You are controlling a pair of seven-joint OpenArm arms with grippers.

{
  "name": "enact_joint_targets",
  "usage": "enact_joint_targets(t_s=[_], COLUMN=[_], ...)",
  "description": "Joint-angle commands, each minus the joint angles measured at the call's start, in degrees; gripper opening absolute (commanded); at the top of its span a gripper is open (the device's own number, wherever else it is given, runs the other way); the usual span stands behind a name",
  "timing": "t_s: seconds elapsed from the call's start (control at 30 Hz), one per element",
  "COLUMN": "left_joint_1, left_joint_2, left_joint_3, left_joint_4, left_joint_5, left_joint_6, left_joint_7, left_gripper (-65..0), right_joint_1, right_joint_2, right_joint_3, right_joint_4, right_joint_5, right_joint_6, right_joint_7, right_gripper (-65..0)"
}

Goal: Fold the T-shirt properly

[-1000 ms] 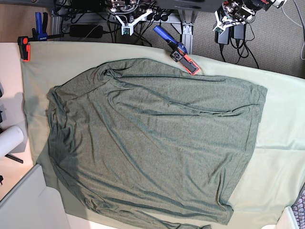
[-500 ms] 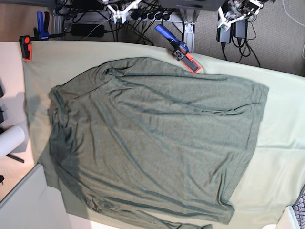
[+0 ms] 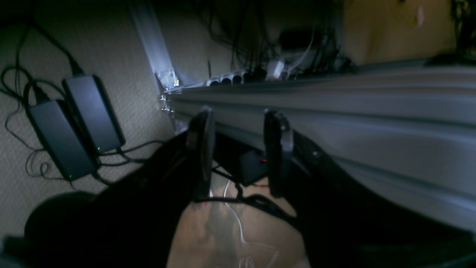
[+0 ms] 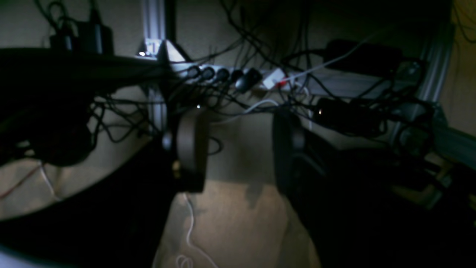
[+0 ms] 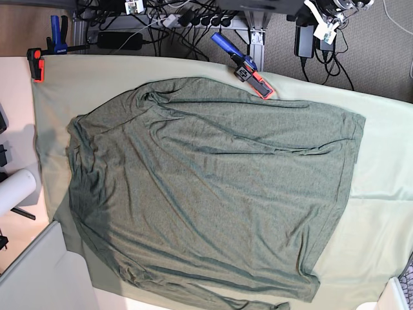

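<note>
The T-shirt (image 5: 206, 194) is dark grey-green with tiny speckles. The table cloth (image 5: 381, 213) under it is pale green. The clamp (image 5: 244, 66) is blue and orange.

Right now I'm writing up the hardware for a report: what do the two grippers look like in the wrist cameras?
Both are dim and blurred. The left gripper has two dark, flat, paddle-like fingers with rounded tips on black arm bodies. The right gripper looks alike: one finger reads grey-brown, the other almost black. Thin white and red cables show below the fingers in both views. No markings can be made out.
</note>
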State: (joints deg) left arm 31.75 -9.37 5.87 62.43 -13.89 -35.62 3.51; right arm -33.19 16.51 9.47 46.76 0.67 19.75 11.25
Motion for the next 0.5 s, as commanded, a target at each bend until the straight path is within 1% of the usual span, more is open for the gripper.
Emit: enact_joint_targets(t_s=[0.0,0.03,0.07,0.2,0.3,0.47], left_joint_1=[0.94,1.51,1.97,3.93,5.99,9.99], left_joint_2=[-0.17,-0.2,-0.2,-0.2,-0.2,-1.03], left_joint_3=[-0.39,-0.63,-0.76,-0.76,-0.76,-0.76], left_joint_4=[1.86,2.93,3.85,6.71,9.01,15.04], left_joint_5=[-0.48,-0.48,-0.5,-0.5,-1.03,-4.39], left_joint_6=[-2.01,-3.58,-4.38,-4.38,-4.38,-4.38], left_joint_7=[-0.74,-0.74,-0.74,-0.2,-0.09,0.26], left_gripper=[-41.5,-41.5,-41.5,-41.5,-41.4,-41.4], right_joint_1=[-2.14,-3.37,-4.61,-9.4,-12.7,-17.49], right_joint_2=[1.01,1.31,1.6,2.6,3.21,3.8], right_joint_3=[0.15,0.15,0.15,0.15,0.15,0.17], right_joint_4=[1.84,3.34,4.81,11.43,17.16,26.03], right_joint_5=[0.48,0.52,1.14,4.28,4.5,4.5], right_joint_6=[0.22,0.22,0.22,0.22,0.2,0.22], right_joint_7=[0.74,0.74,0.74,0.39,-0.85,-1.33], right_gripper=[-37.2,-37.2,-37.2,-37.2,-37.2,-37.2])
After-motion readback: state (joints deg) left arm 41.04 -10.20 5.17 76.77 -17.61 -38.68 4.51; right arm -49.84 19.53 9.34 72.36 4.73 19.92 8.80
